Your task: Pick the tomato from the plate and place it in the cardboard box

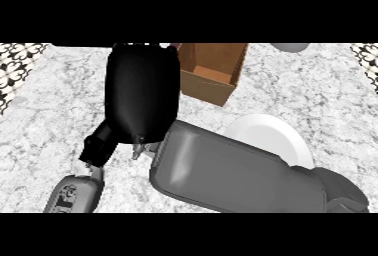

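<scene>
My right hand (142, 95) hangs high over the counter, its black back toward me, just left of the open cardboard box (214, 75). Its fingers curl under out of sight, and the tomato does not show anywhere; it is hidden, held under that hand. The white plate (269, 136) lies bare at centre right, partly covered by my grey right forearm (229, 172). My left hand (96, 147) rests at the lower left with fingers up, partly behind the right hand.
A white rounded object (291, 47) sits at the far edge, right of the box. Patterned tiles (16, 60) line the far left and right corners. The marble counter (317, 95) stretches right of the box.
</scene>
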Controlling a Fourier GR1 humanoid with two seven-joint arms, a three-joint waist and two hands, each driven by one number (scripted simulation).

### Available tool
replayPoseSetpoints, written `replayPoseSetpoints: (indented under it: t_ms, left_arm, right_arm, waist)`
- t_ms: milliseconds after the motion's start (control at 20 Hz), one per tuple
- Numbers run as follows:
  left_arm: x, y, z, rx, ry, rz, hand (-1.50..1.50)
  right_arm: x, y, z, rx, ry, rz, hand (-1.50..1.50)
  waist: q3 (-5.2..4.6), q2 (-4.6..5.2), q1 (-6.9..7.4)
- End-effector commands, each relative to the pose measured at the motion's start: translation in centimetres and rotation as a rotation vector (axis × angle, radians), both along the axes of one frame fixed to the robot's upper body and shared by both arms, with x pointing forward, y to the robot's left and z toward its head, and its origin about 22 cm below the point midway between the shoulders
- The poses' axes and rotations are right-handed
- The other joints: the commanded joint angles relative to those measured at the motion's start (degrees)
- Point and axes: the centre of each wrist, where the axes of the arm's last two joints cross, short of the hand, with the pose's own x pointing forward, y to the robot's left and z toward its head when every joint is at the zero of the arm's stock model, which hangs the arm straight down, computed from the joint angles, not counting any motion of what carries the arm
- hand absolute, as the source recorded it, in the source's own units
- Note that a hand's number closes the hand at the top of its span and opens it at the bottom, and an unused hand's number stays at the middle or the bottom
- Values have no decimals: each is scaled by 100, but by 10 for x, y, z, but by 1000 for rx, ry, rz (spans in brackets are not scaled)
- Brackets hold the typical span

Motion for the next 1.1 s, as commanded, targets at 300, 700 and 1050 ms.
replayPoseSetpoints:
  t_ms: [300, 700, 1050]
  left_arm:
    - [-9, 4, -6, 14, -1, 9, 0]
    - [0, -4, 15, 5, -7, -9, 0]
    - [2, -5, -4, 3, -25, 12, 0]
  right_arm:
    - [37, -6, 30, 149, 54, -219, 150]
    - [82, -26, 22, 189, 33, -268, 150]
    - [121, -44, -19, 78, 73, -330, 150]
  waist:
    - [5, 31, -48]
    - [8, 44, -52]
    - [5, 72, -39]
